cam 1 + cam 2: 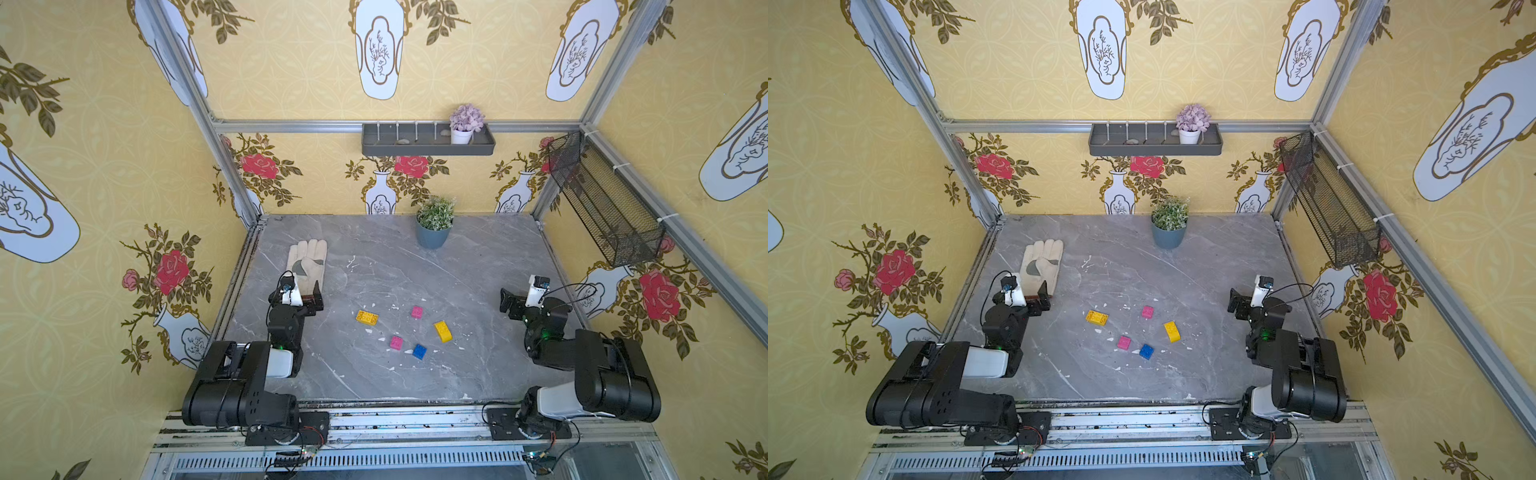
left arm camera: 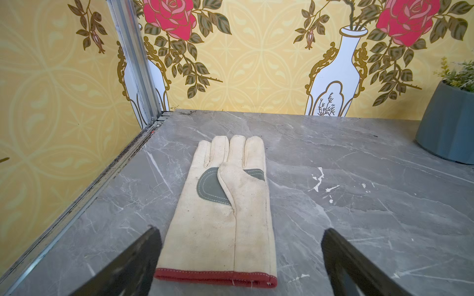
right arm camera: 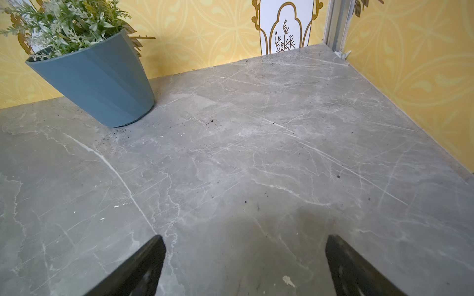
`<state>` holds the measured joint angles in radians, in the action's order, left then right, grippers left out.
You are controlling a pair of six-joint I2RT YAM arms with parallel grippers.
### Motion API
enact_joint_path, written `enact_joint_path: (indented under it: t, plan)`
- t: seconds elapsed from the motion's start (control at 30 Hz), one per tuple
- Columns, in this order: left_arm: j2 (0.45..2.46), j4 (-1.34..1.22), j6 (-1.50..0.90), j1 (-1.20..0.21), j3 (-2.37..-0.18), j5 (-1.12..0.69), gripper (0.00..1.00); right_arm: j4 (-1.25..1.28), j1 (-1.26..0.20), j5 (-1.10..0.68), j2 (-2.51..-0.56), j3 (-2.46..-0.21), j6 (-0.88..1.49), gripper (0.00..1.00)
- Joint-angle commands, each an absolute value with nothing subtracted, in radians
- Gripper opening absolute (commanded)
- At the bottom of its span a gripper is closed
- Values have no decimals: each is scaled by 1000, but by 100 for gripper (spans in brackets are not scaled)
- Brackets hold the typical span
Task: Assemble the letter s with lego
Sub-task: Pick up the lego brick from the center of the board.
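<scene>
Several lego bricks lie apart on the grey marble table in both top views. They are a yellow oblong (image 1: 367, 317), a pink square (image 1: 417, 311), a second yellow oblong (image 1: 443, 331), a second pink square (image 1: 396, 342) and a blue square (image 1: 419, 351). No joined letter s is in view. My left gripper (image 1: 302, 296) (image 2: 238, 230) stands open over the cuff of a glove, left of the bricks. My right gripper (image 1: 519, 298) (image 3: 245, 238) stands open over bare table, right of the bricks. Neither wrist view shows a brick.
A cream work glove (image 1: 307, 262) (image 2: 230, 205) with a red cuff lies flat at the left. A blue pot with a green plant (image 1: 432, 235) (image 3: 102, 84) stands at the back centre. A wall shelf (image 1: 428, 145) and a black mesh basket (image 1: 602, 203) hang above the table.
</scene>
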<state>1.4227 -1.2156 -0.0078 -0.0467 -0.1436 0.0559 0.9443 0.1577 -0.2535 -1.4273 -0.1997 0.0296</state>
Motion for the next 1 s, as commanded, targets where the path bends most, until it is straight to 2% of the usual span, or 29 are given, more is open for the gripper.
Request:
enact_joint_path:
  t: [0.0, 0.3, 0.47, 0.53, 0.63, 0.73, 0.87, 0.97]
  plan:
    - [1421, -1249, -6, -46, -137, 52, 99, 969, 158, -249, -1423, -202, 35, 98]
    - [1422, -1252, -6, -46, -138, 52, 99, 969, 156, -242, -1421, -202, 36, 98]
    - [1422, -1248, -7, -45, -138, 50, 99, 817, 157, -162, -1385, -273, 72, 98]
    - [1401, -1227, -13, -46, -147, 81, 99, 566, 158, -116, -1362, -397, 93, 98]
    - [1297, -933, -59, -48, -260, 166, 99, 296, 158, -82, -1331, -562, 163, 98]
    - [1206, -658, -111, -46, -372, 133, 99, 14, 162, -103, -1357, -770, 273, 98]
    - [1141, -323, -245, -65, -520, 136, 99, -210, 125, -293, -1377, -966, 294, 98]
    - [1088, -247, -286, -138, -544, 139, 99, -346, 2, -356, -1366, -1062, 252, 98]
